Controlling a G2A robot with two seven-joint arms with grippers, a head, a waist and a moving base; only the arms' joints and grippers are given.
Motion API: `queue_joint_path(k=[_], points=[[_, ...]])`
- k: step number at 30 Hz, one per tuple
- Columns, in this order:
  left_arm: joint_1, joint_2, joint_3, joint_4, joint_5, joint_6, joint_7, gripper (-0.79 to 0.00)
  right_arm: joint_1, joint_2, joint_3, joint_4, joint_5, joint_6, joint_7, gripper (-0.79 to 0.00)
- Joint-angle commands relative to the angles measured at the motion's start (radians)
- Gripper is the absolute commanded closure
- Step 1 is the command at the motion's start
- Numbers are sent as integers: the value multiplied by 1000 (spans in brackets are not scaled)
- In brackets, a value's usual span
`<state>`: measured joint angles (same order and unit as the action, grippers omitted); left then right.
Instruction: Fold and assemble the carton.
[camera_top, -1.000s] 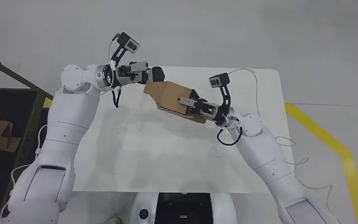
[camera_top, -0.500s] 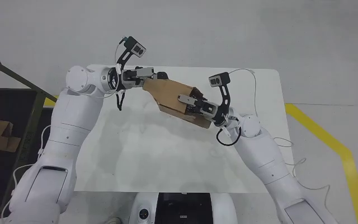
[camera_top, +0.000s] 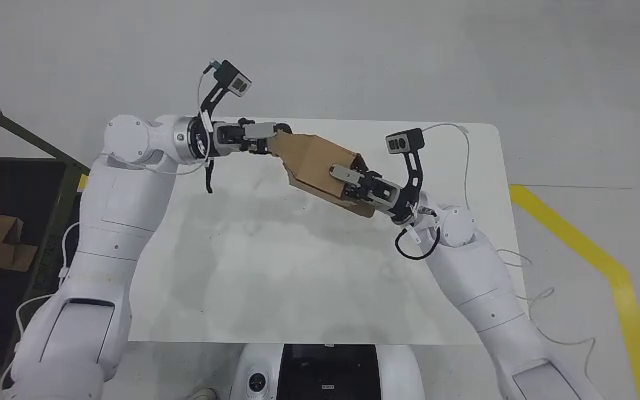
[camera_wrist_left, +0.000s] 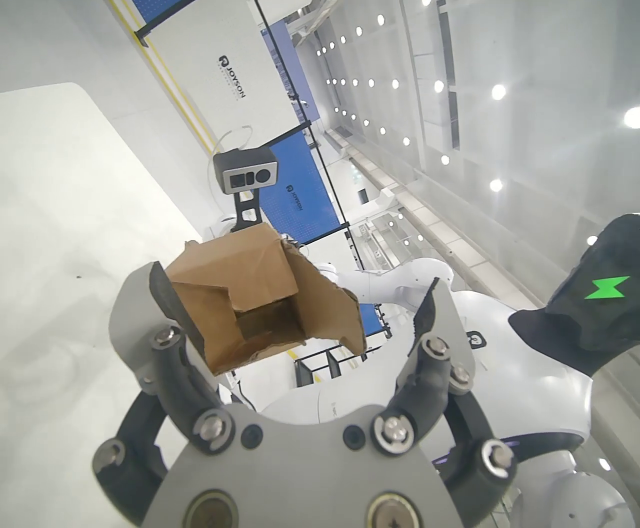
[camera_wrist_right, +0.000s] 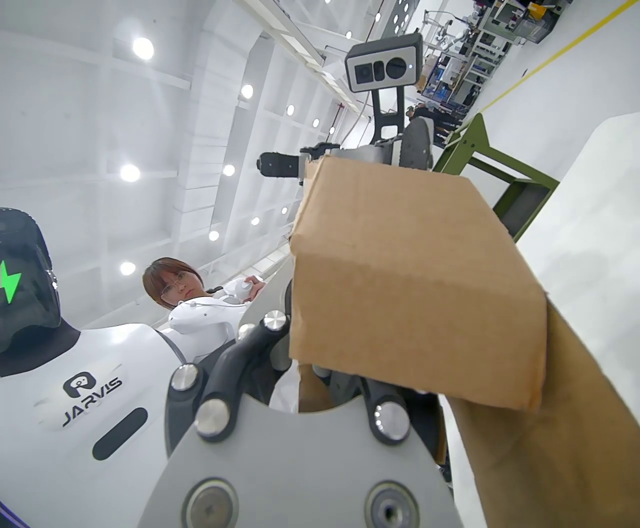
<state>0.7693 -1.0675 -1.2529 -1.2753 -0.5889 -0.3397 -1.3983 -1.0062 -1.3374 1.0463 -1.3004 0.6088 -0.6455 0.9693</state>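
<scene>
Over the far middle of the white table, a brown cardboard carton hangs clear of the surface. It lies tilted, its left end farther away than its right end.

The left gripper is at the carton's far-left end. In the left wrist view this gripper has its fingers spread wide, with the open end of the carton between them. One black pad sits against a side flap; the other finger is apart from the cardboard. A ragged flap sticks out beside the opening, and the inside shows as a dark hollow.

The right gripper is at the near-right end, clamped on the carton wall, one grey finger lying on top of the panel. In the right wrist view the carton covers most of the fingers, so their tips cannot be made out there. The table edge shows past it.
</scene>
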Motion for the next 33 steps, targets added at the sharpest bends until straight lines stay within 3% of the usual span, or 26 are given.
queue_joint_path(k=[1,13,33], points=[[6,4,-4,-16,35,0,5,-785,-2,1,4,-4,-5,2,0,0],[49,24,-19,-65,193,11,64,-785,-18,6,21,-43,-15,10,-5,0],[46,23,27,-10,149,7,78,-785,-29,3,19,-77,45,23,10,0]])
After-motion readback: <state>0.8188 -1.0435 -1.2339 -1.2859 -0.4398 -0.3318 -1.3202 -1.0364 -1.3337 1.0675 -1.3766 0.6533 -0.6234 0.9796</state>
